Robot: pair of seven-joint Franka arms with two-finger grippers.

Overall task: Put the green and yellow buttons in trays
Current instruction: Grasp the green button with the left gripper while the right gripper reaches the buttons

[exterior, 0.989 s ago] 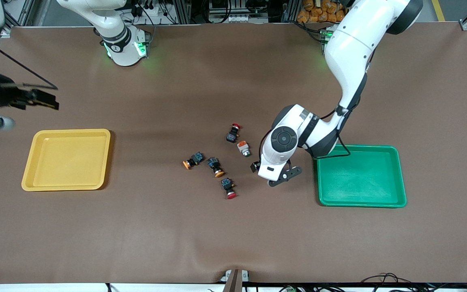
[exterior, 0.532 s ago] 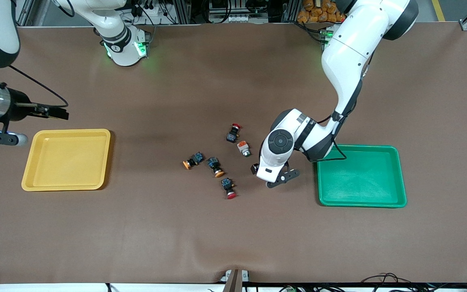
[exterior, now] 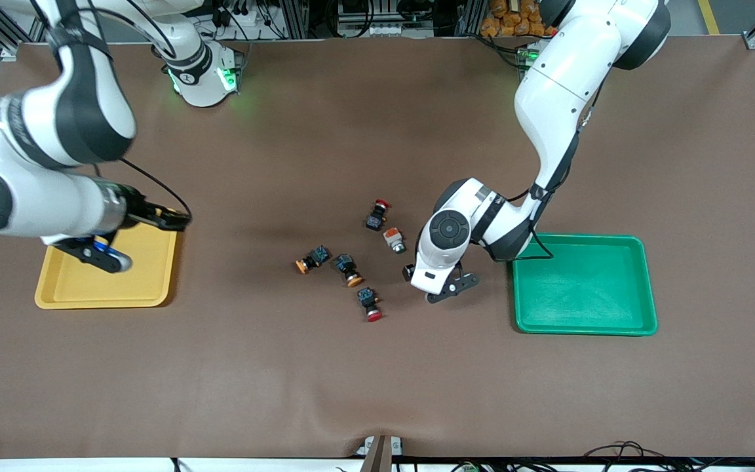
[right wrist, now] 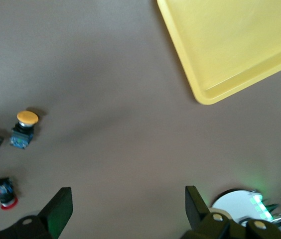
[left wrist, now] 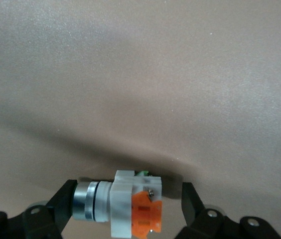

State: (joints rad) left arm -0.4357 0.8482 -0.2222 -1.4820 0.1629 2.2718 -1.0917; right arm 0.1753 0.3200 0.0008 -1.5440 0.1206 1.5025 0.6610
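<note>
A white-and-orange switch [left wrist: 130, 209] lies on its side on the brown table mat [exterior: 377, 380], between the green tray [exterior: 580, 331] and the cluster of other switches. The left gripper [exterior: 440, 288] is down around it. Its fingers [left wrist: 193, 204] stand spread on both sides of the switch, and I think one finger touches the silver tip while the other stands apart. The body is blocky plastic and the tip is round, ribbed metal.

The second white-and-orange switch [exterior: 394, 239] lies just beside the gripper, farther from the front camera. 2 yellow-capped switches [exterior: 312, 259] [exterior: 349, 269] lie toward the right arm's end, near each other. 2 red-capped switches [exterior: 377, 214] [exterior: 369, 305] lie at the cluster's edges. Wide bare mat surrounds the cluster.

The green tray's smooth floor shows bare, with a raised rim and rounded corners. The right gripper [exterior: 171, 221] hangs over a corner of the yellow tray [exterior: 102, 303], its fingers wide apart and holding nothing.
</note>
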